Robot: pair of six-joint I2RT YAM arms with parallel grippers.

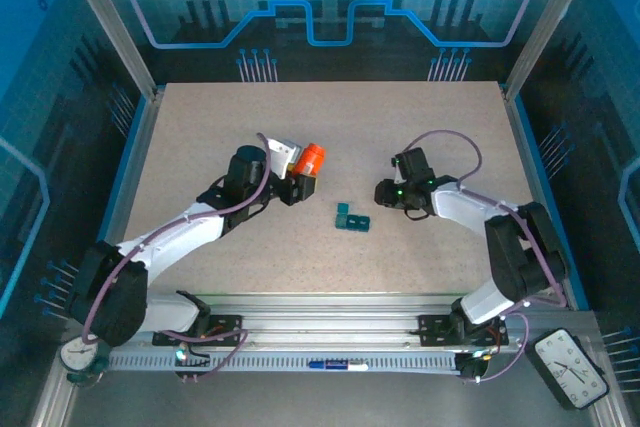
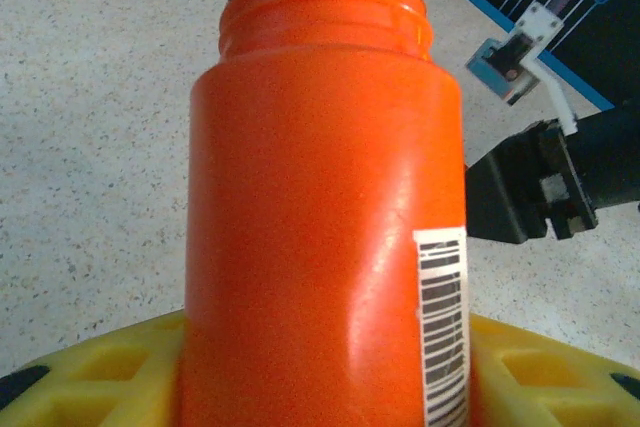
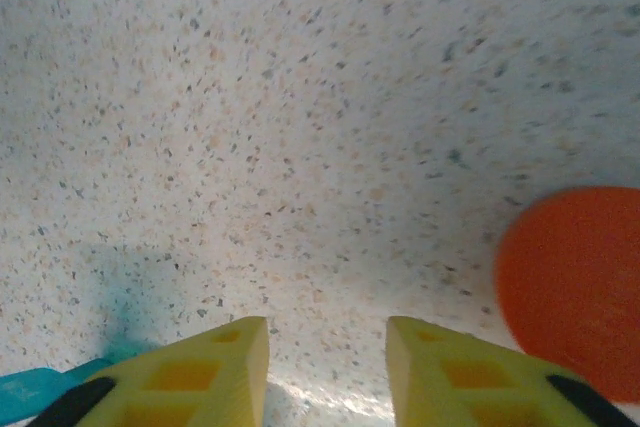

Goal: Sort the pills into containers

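Nearest, at 5 o'clock on the metal rail, lies a black-framed white clock (image 1: pixel 570 367); beyond it stretches the speckled beige tabletop (image 1: pixel 200 137); close to its middle, a little toward 6 o'clock, sits the small dark-teal rectangular plastic pill box (image 1: pixel 351 217), flat on the surface and touched by neither arm. At about 2 o'clock from the box, just beside it, hangs the right gripper (image 1: pixel 386 194); in the right wrist view its yellow fingers (image 3: pixel 200 372) stand a narrow way apart with bare tabletop between them and nothing held; a sliver of teal shows at 8 o'clock in that view, and a blurred orange round shape (image 3: pixel 572 287) at 4 o'clock, too soft to say what it is. Farther off, at 11 o'clock from the box, the left gripper (image 1: pixel 303 175) is closed round the lower body of an orange cylindrical plastic bottle (image 1: pixel 312 158); in the left wrist view the bottle's uncapped mouth points away from the camera, a barcode label runs down its side, and its yellow fingers (image 2: pixel 90 367) press it from both sides.
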